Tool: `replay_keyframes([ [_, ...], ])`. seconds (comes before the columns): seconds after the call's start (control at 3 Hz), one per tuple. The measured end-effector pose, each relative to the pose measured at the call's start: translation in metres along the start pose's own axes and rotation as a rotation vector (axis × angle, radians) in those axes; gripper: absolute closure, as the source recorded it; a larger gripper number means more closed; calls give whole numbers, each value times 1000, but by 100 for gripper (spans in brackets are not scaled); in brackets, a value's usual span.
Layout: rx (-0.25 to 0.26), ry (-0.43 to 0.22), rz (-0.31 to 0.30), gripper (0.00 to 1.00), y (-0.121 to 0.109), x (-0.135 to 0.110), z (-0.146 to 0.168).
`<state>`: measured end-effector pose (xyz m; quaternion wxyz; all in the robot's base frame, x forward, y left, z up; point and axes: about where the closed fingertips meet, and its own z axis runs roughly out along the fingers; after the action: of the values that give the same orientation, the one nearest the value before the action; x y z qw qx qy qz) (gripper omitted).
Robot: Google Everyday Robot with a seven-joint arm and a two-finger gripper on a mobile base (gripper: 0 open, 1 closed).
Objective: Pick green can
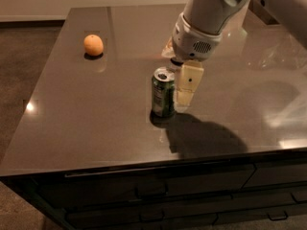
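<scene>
The green can (163,93), dark green with a silver top and pale label patches, stands upright near the middle of the dark counter (96,119). My gripper (185,99) hangs down from the white arm (206,23) just to the can's right. It sits at can height, very close to the can's side or touching it. The white-silver can is hidden behind the arm.
An orange (93,45) lies at the back left of the counter. A clear plastic bag (283,51) lies at the back right. The counter's front edge and its drawers (158,195) are just below the can.
</scene>
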<state>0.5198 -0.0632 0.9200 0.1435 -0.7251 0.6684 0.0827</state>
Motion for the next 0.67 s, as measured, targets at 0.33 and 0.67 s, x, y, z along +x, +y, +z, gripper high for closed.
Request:
replay_keyframes([
  [0.33,-29,-8,-20,4,3,-9,12],
  [0.67,-43,-10,-28,26,4,-13,17],
])
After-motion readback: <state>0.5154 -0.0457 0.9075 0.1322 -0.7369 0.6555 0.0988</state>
